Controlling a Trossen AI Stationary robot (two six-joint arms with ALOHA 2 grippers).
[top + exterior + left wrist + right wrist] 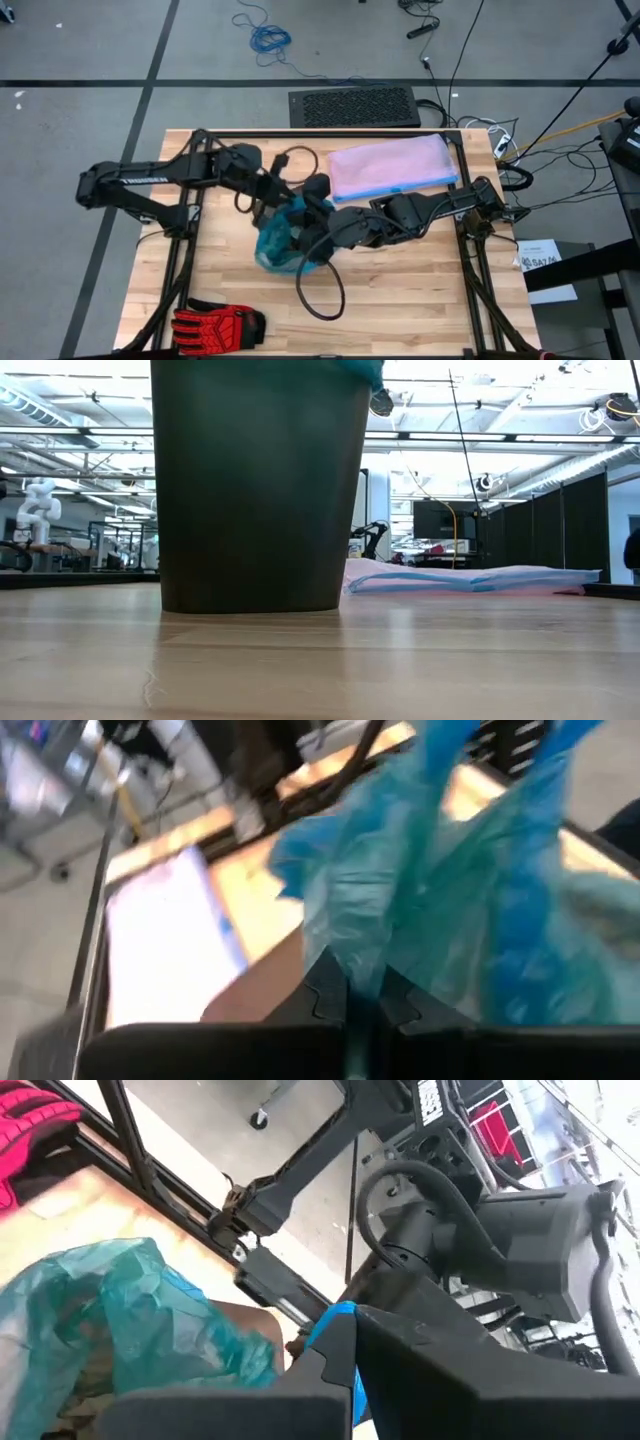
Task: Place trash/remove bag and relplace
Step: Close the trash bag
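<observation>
The teal-green bag (283, 240) sits bunched over the mouth of the dark bin (255, 485) at the table's middle. A bit of teal (366, 370) shows at the bin's rim. My left gripper (360, 1000) comes from the left and is shut on the bag's plastic (400, 910). My right gripper (335, 1355) comes from the right, close against the left arm (460, 1230), and is shut on the bag's blue drawstring. The bag's crumpled body (120, 1330) lies beside it. The trash is not in view. My left gripper pinches a gathered fold of the bag's upper edge (372, 955) between its two fingers (325, 995), near the blue drawstring loops (445, 750). The plastic rises bunched from the fingers. My right gripper pinches the blue drawstring band (338, 1320) at the bag's rim between its fingers (325, 1370).
A pale lilac bag with a blue rim (390, 165) lies flat on the table's far right part (470, 578). A red-and-black glove (215, 322) lies at the near left corner. A black cable loops (320, 285) over the near middle. Bare wood shows near right (420, 290).
</observation>
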